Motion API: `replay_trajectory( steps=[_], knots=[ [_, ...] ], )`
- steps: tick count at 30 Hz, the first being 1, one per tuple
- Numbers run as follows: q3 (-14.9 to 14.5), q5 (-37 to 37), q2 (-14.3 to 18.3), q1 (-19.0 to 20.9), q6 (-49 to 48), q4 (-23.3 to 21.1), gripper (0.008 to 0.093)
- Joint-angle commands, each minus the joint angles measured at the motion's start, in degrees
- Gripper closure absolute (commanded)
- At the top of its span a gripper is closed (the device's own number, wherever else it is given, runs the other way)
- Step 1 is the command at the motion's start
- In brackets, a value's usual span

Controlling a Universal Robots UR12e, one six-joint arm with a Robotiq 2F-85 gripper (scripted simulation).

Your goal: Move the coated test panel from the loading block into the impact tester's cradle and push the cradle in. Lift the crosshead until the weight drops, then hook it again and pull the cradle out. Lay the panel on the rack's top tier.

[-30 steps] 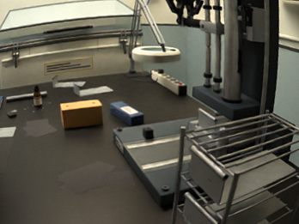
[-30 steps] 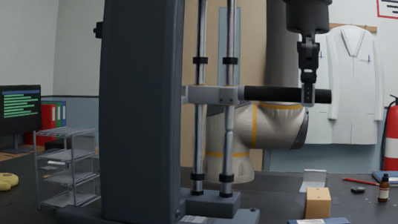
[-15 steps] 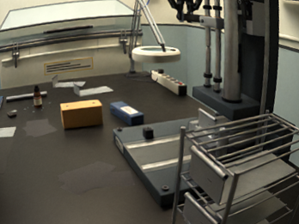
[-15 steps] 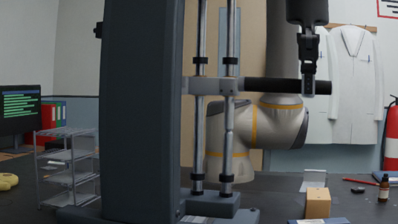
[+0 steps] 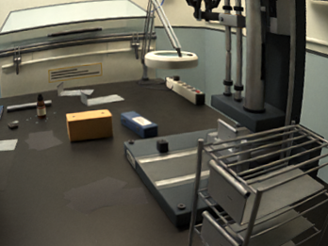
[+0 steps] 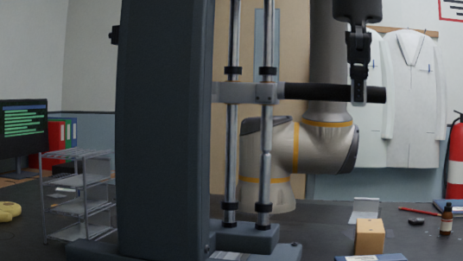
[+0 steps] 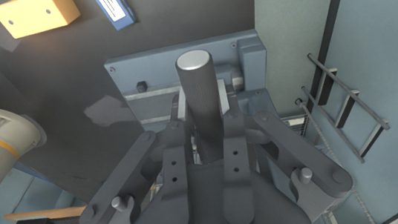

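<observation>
The gripper point(image 6: 359, 93) hangs high beside the impact tester's column point(image 6: 164, 129), and the crosshead's black handle point(image 6: 332, 92) is clamped in it near its free end. The crosshead point(image 6: 246, 92) sits high on the two guide rods point(image 6: 249, 129). In the wrist camera the handle point(image 7: 198, 104) runs forward between the closed fingers point(image 7: 202, 148), with the tester's blue base point(image 7: 185, 89) far below. The cradle is pushed in toward the column; the panel in it is hidden. The orange loading block point(image 5: 89, 124) stands empty on the bench.
The wire rack point(image 5: 265, 186) stands at the near right of the tester base point(image 5: 174, 169), with grey panels on its lower tiers. A blue box point(image 5: 138, 124), a magnifier lamp point(image 5: 171, 58), a power strip point(image 5: 185, 90) and a small bottle point(image 5: 40, 105) sit on the dark bench.
</observation>
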Motion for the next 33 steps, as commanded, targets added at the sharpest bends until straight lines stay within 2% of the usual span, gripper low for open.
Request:
replay_trajectory(
  steps=[1,33],
  knots=[
    [-0.51,-0.08,-0.50,0.03,0.00,0.38,0.0934],
    [0.01,-0.08,-0.32,0.03,0.00,-0.32,0.0934]
  ],
)
